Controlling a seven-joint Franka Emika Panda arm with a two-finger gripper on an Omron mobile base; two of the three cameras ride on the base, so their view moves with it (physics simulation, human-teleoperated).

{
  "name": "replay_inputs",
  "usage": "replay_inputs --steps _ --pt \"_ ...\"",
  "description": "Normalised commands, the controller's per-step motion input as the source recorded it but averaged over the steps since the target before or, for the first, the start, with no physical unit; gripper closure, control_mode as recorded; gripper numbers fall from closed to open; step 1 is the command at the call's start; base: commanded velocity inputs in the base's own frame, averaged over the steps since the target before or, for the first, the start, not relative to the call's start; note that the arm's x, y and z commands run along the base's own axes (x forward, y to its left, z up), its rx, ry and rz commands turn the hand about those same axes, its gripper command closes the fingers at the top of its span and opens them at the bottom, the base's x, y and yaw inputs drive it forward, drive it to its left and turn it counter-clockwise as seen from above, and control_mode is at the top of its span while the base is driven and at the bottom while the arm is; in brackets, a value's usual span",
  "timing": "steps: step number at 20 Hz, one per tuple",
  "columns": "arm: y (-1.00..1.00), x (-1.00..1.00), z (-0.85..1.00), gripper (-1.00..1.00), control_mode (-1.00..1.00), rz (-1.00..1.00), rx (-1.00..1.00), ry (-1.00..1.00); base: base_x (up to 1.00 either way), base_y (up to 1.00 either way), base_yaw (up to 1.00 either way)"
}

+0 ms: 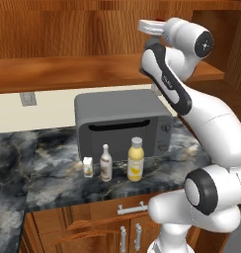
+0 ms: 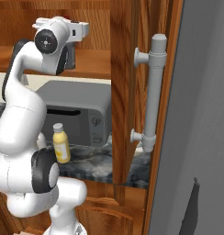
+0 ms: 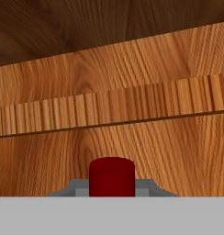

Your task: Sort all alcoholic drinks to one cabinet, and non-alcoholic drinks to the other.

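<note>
We count three drinks on the surface (image 1: 53,183): one cream carton (image 1: 88,166), one white bottle (image 1: 106,163), one yellow bottle (image 1: 136,160). Our end effector (image 2: 71,54) grips the red-capped bottle (image 3: 112,176) at the shelf (image 1: 68,71), near its right end.

Only the dark red top of the held bottle is seen from the hand view, upright, in front of the reddish-brown wall cabinet (image 1: 93,69) shelf board. On the desk, lined up just before the microwave: cream carton (image 1: 88,166), slim white long-necked bottle (image 1: 106,163), plump yellow juice bottle (image 1: 136,160) with grey cap, all upright, near each other, not touching.
</note>
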Motion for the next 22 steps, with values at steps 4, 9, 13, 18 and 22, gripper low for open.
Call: replay_inputs --steps 4,9,13,18,22 --pt "0.11 0.43 0.0 1.0 -1.0 0.02 0.0 0.0 0.0 0.0 0.0" --pt "0.09 0.38 0.0 1.0 -1.0 0.02 0.0 0.0 0.0 0.0 0.0" --pt "0.12 0.41 -0.01 1.0 -1.0 0.02 0.0 0.0 0.0 0.0 0.0" --pt "0.06 0.41 -0.04 1.0 -1.0 0.03 0.0 0.0 0.0 0.0 0.0" --pt "0.04 0.4 -0.13 1.0 -1.0 0.02 0.0 0.0 0.0 0.0 0.0"
